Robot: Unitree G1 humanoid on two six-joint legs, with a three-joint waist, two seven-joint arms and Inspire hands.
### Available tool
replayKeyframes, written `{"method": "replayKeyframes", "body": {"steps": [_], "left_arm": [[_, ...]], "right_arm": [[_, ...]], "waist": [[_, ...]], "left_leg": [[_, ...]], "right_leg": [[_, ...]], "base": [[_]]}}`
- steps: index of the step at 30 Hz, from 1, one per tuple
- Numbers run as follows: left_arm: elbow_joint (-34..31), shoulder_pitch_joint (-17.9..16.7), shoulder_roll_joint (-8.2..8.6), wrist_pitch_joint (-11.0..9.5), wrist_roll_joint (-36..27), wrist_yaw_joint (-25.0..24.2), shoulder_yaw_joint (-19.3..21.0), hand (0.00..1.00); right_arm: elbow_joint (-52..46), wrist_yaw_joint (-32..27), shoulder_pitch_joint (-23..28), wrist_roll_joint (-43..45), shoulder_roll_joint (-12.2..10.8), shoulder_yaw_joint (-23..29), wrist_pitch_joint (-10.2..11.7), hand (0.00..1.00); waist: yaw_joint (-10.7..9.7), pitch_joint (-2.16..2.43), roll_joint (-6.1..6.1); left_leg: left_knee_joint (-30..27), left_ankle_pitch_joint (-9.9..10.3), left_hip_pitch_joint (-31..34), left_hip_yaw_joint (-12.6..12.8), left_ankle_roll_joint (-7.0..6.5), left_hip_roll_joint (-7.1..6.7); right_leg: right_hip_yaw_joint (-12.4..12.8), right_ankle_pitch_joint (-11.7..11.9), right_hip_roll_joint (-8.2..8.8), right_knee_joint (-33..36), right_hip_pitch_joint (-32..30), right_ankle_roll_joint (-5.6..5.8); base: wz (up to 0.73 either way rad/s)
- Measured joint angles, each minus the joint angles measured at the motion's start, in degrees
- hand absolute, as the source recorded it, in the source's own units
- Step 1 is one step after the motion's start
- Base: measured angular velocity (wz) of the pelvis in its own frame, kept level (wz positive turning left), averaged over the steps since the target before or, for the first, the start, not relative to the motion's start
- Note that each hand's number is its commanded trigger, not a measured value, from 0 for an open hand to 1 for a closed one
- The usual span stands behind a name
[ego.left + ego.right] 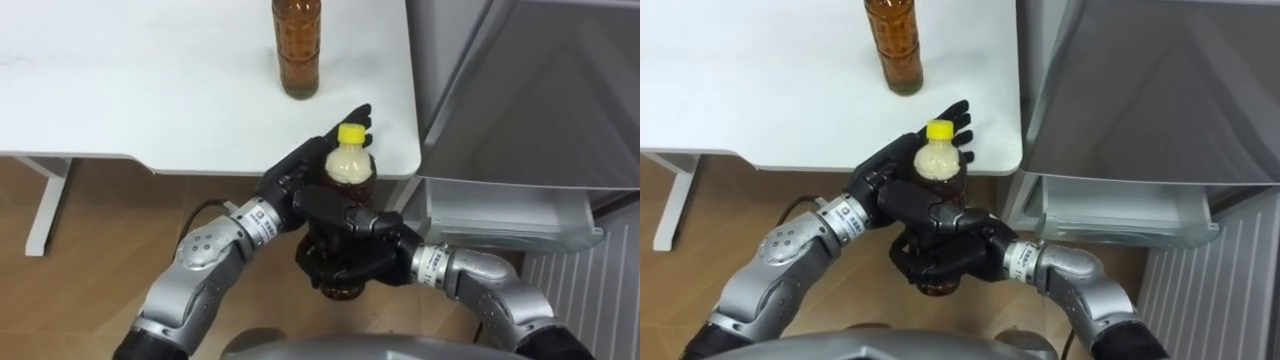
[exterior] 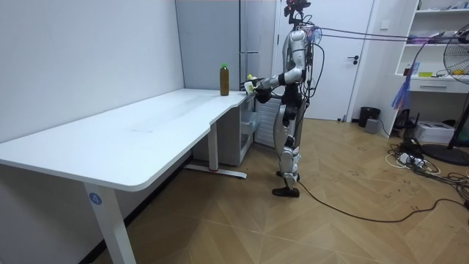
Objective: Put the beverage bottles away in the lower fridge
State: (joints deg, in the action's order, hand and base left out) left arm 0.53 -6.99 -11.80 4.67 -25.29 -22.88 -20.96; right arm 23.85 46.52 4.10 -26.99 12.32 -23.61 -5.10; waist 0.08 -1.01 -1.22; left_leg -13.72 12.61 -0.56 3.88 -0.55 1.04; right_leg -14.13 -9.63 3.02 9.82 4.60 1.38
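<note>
Two drinks are in sight: a brown bottle point(image 1: 298, 45) standing upright on the white table point(image 1: 120, 90) near its corner, and a yellow-capped bottle point(image 1: 350, 165) held upright in the air just off the table's front edge, close to that corner. Both hands are on the second one. The right hand point(image 1: 345, 240) comes in from the lower right and has its fingers curled tightly round the dark lower body of the bottle. The left hand point(image 1: 295, 175) reaches up from the lower left and lies against the far side of the bottle, its fingers nearly straight, with the tips rising past the cap. Both forearms are bent in front of the chest, wrists close together. To the right is the grey fridge point(image 1: 540, 90), its lower compartment point(image 1: 500, 215) showing a pale tray. In the room view the robot stands upright at the table's far end, beside the fridge.
</note>
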Motion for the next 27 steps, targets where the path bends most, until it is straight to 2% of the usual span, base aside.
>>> {"method": "replayKeyframes", "body": {"steps": [10,13,16,19,24,27], "left_arm": [[-3.12,2.12,-0.03,-0.17,-0.07,-0.07,0.78,0.00],[-7.79,2.23,-0.05,-0.17,-0.14,-0.22,2.66,0.00],[-13.37,2.27,0.01,-1.46,-1.09,-0.61,3.35,0.00],[-15.41,2.41,0.09,-2.20,-2.19,-1.46,3.81,0.00],[-19.61,2.89,1.45,-2.41,-3.53,-2.67,3.28,0.00],[-20.32,3.64,1.73,-2.46,-4.21,-2.67,3.08,0.00]], "right_arm": [[-0.01,1.71,0.00,-2.96,0.14,0.15,0.06,1.00],[-0.02,2.37,0.05,-2.79,-0.03,0.29,0.07,1.00],[-0.02,3.11,0.57,-1.58,-0.10,0.24,0.03,1.00],[-0.02,3.91,1.39,-1.41,-0.19,0.18,-0.62,1.00],[-0.02,3.95,1.77,2.68,-0.20,0.12,-2.54,1.00],[-0.02,3.95,1.76,3.14,-0.12,0.14,-2.54,1.00]], "waist": [[0.11,0.13,-0.28],[0.02,0.15,-0.26],[0.08,0.18,-0.21],[0.02,0.27,-0.06],[0.08,0.33,0.10],[0.14,0.32,0.26]], "left_leg": [[-0.10,0.00,0.04,0.00,0.00,0.03],[-0.14,0.00,0.38,0.06,0.00,0.04],[-0.08,0.00,0.45,0.01,0.00,0.00],[-0.08,0.00,0.39,0.01,-0.01,-0.04],[-0.06,0.00,0.18,0.01,-0.01,-0.09],[0.02,0.00,0.22,0.64,-0.01,0.02]], "right_leg": [[0.19,0.00,0.00,0.00,0.10,0.00],[0.19,0.00,0.00,0.02,-0.29,0.00],[0.15,0.00,0.06,0.10,-0.46,0.00],[0.20,0.00,0.08,0.18,-0.49,0.00],[1.15,0.00,0.07,0.18,-0.45,0.00],[1.47,0.00,0.04,0.18,-0.50,0.00]], "base": [[0.00],[0.00],[0.00],[0.00],[-0.03],[-0.07]]}}
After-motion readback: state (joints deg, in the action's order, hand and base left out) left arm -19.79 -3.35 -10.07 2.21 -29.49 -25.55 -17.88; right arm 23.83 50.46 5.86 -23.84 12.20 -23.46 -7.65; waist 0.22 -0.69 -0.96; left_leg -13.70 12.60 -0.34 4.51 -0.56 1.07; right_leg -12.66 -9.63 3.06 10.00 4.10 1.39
